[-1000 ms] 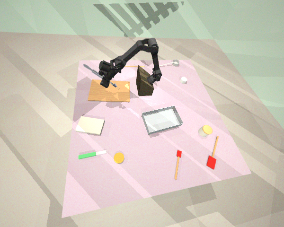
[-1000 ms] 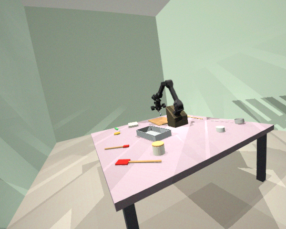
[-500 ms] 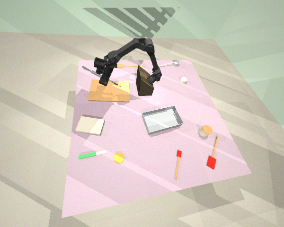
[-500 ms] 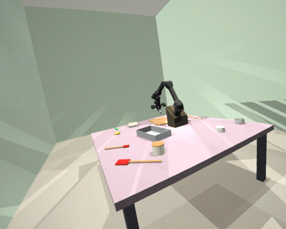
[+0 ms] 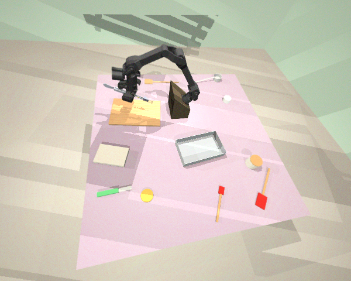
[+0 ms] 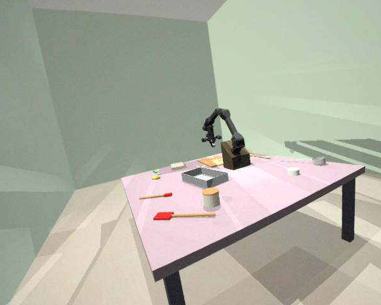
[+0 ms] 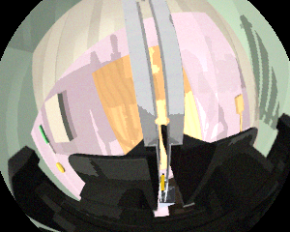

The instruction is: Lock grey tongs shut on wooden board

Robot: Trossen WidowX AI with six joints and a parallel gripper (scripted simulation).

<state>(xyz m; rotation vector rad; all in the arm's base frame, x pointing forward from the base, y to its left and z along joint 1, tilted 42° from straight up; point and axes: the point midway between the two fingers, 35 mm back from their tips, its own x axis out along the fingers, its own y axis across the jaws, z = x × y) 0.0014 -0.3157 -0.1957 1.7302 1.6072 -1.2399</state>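
Observation:
The grey tongs (image 5: pixel 111 88) (image 7: pixel 173 72) are in my gripper (image 5: pixel 129 93) (image 7: pixel 159 130), which is shut on them and holds them above the table. Their two long arms lie close together, nearly parallel with a narrow gap, and run away from the fingers at the top of the wrist view. The hinge end, with a small yellow part, is between and below the black fingers there. Whether the lock has caught cannot be told. The wooden board (image 5: pixel 116 120) (image 6: pixel 205 161) (image 7: pixel 111 92) lies flat below them. The roasting tin (image 5: pixel 204 160) (image 6: pixel 193 180) stands apart, with nothing in it.
A dark brown block (image 5: pixel 179 112) (image 6: pixel 238 161) stands right of the board at the arm's base. A cream slab (image 5: pixel 111 155) (image 6: pixel 177 166) lies in front of the board. A wooden spatula (image 5: pixel 148 81) lies behind it. A lidded jar (image 5: pixel 253 162) (image 6: pixel 211 198) stands right of the tin.

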